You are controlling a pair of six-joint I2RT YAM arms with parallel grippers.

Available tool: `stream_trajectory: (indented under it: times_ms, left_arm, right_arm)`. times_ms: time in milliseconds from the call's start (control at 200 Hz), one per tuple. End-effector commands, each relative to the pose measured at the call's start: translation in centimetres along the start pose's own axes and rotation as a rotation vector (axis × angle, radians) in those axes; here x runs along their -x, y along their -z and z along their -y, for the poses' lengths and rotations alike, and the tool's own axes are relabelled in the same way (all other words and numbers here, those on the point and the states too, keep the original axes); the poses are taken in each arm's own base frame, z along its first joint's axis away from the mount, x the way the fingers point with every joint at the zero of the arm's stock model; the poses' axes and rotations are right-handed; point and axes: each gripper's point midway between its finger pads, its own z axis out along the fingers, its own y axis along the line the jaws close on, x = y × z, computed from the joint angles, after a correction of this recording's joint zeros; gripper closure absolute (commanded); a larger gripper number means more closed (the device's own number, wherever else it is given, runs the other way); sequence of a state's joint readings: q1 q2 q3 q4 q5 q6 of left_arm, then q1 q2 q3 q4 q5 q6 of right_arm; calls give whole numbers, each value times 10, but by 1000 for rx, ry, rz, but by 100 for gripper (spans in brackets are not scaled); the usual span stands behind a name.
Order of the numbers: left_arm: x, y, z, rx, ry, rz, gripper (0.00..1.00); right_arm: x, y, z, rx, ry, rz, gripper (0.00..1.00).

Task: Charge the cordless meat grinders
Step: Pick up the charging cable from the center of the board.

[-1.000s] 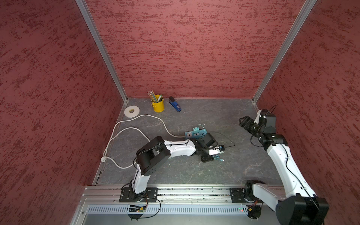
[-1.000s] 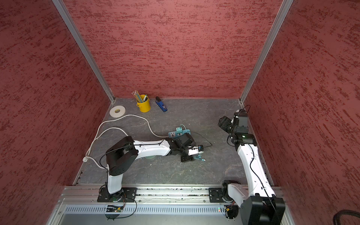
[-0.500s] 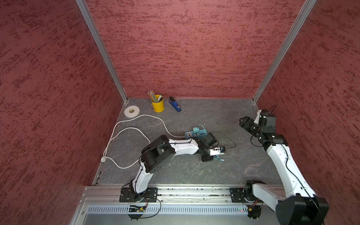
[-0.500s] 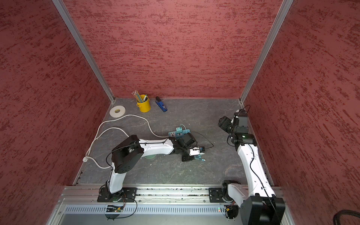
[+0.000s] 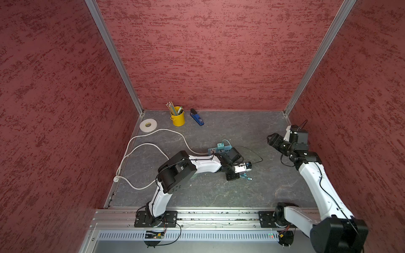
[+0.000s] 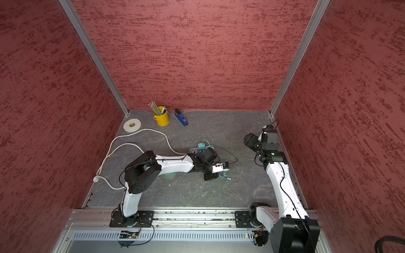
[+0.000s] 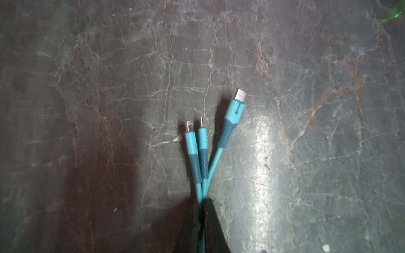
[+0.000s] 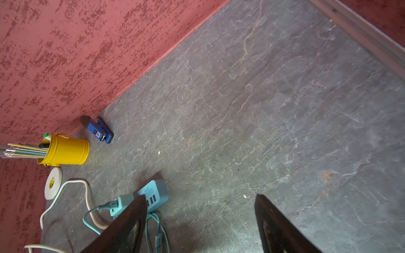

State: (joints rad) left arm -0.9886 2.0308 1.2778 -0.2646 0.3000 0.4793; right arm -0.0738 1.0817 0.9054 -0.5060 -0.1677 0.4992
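Left arm: stretched low over the table [image 5: 219,192], with the forearm nearly level and the wrist tipped down near the table's middle.
Left gripper [image 7: 202,219]: fingers together, clamped on the teal cable [image 7: 202,162] just behind its three plugs. The plugs fan out ahead of the fingers, and I cannot tell whether they touch the table.
Right arm: raised beside the right wall, its long link leaning up from the base and its wrist turned toward the table's middle.
Right gripper [image 8: 200,197]: fingers wide apart with nothing between them, held clear above the table.
Grinder [image 6: 168,175]: on the table under the left forearm, where only a pale green edge shows in a top view. It lies apart from the plugs.
Strip [image 5: 215,150]: just behind the left wrist, with a white cord [image 5: 140,149] looping off toward the left wall.
Back edge: tape [image 5: 148,125], yellow cup [image 5: 178,118] and blue stapler [image 5: 197,118] sit in a row.
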Motion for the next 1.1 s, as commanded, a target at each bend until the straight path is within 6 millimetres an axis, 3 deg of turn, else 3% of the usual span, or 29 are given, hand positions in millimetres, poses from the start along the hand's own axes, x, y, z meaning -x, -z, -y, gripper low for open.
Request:
stream_trajectory:
  times_ms: [0,145,326,541,646,761,892,1092]
  left_arm:
    - [33,25,-9,33,70,169,100]
    - [50,52,-22,81,167,338,100]
    - [64,81,-31,91,253,506,100]
    - [66,99,-38,71,330,611,100]
    - [68,103,-40,69,343,628,100]
    - [68,106,-42,62,373,636,100]
    - [78,122,-49,69,400,701,100]
    - [88,145,-54,38,493,784,100]
  right_arm:
    - [-2,-4,-9,62,16,-10,22]
    - [-7,-9,-16,109,10,-44,22]
    - [-35,-24,-10,125,-21,-158,22]
    - [-84,-42,7,115,-79,-334,22]
    - [-109,-52,6,165,-117,-429,22]
    - [-123,-58,1,205,-108,-462,22]
    - [-106,-55,-15,271,-32,-360,22]
    - [-31,-19,-64,393,217,-4,26]
